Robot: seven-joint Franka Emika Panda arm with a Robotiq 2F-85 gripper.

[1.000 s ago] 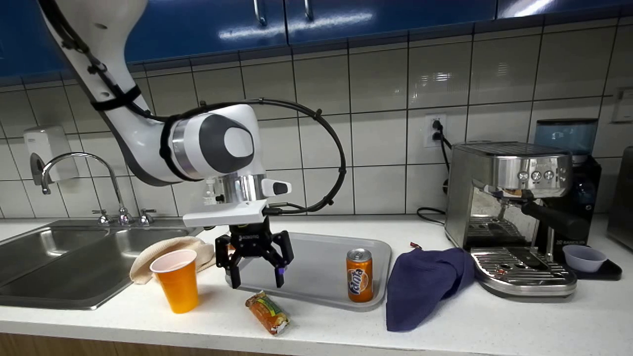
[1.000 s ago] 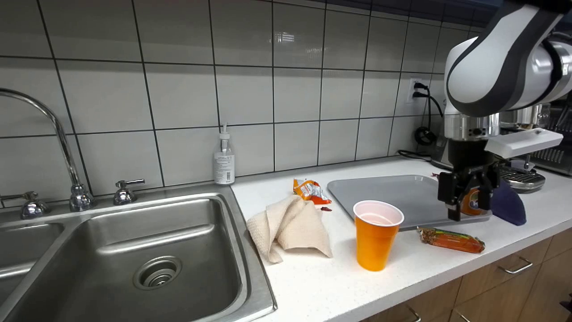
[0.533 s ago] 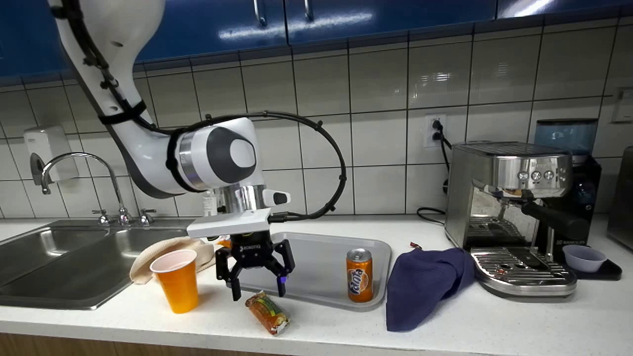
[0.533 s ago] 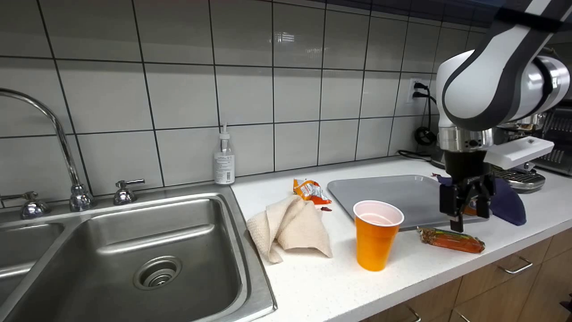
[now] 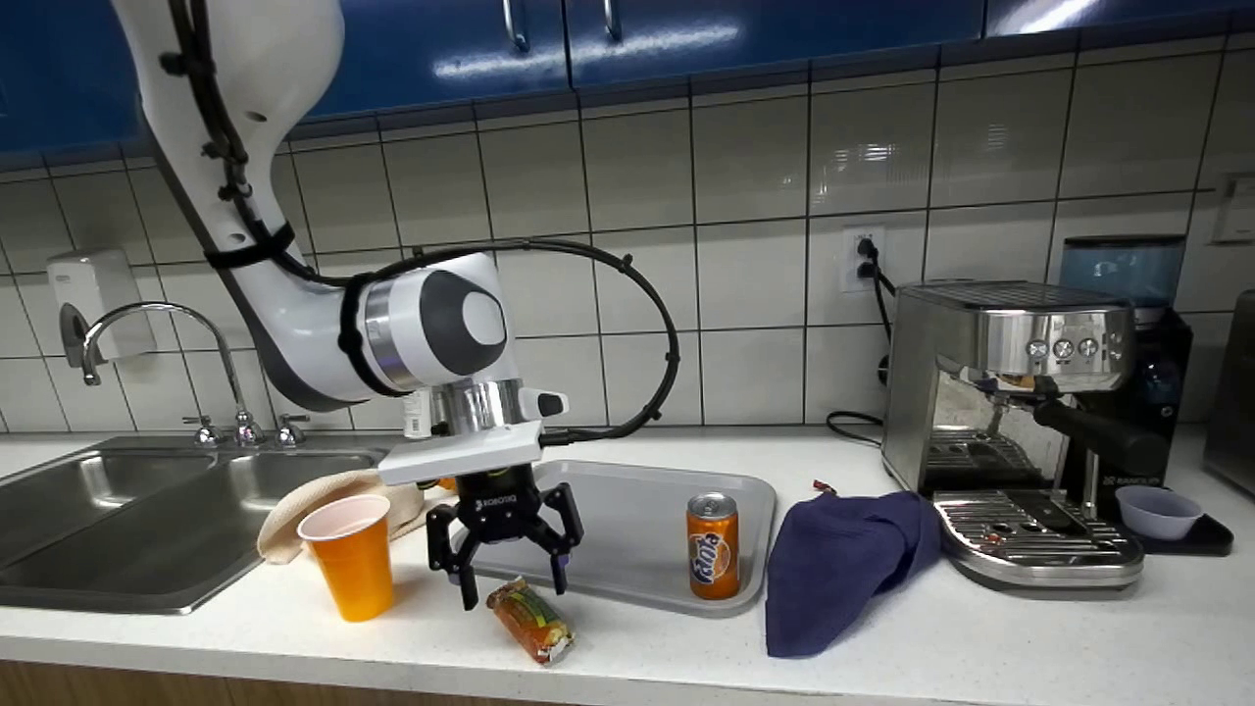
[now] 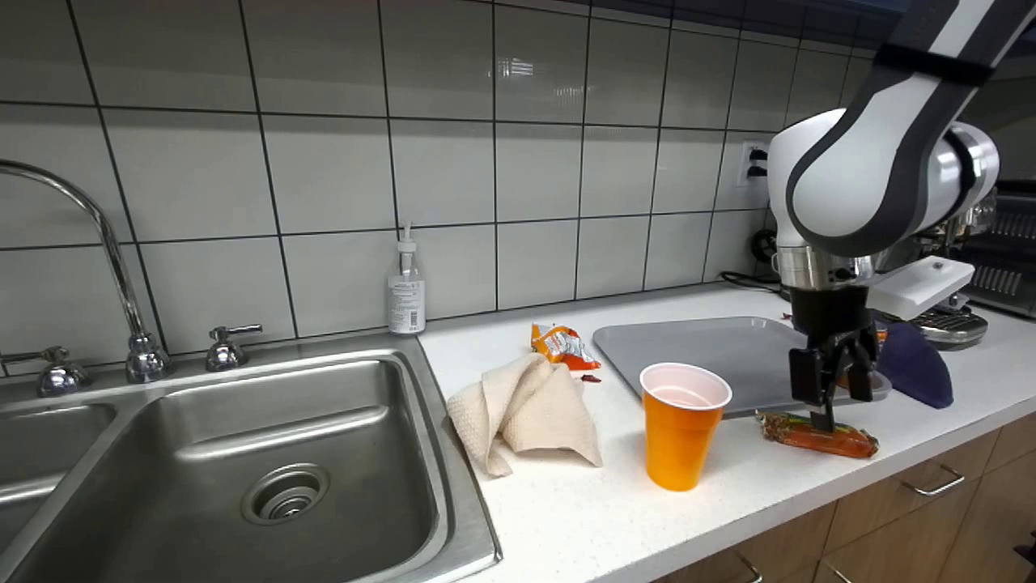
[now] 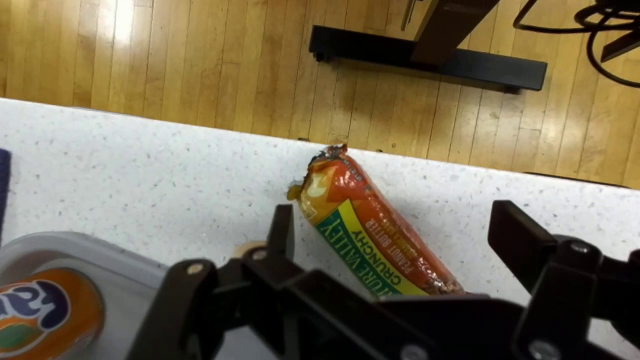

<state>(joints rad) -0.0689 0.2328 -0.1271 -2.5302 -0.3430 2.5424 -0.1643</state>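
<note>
My gripper (image 5: pixel 515 592) stood spread, holding nothing, just above the granola bar (image 7: pixel 370 230), which slanted between my fingers (image 7: pixel 284 227); whether a tip touched it I could not tell. White counter (image 7: pixel 150 175) showed between the bar and each finger, more on one side, and its edge ran close past the bar's outer end. Away from that edge, beside me, lay the gray tray (image 5: pixel 627 534), bearing the Fanta can (image 5: pixel 713 546); the orange cup (image 5: pixel 358 564) stood near my other side.

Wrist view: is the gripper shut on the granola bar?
No, the gripper stands open, with counter showing between the granola bar and each jaw.
</note>
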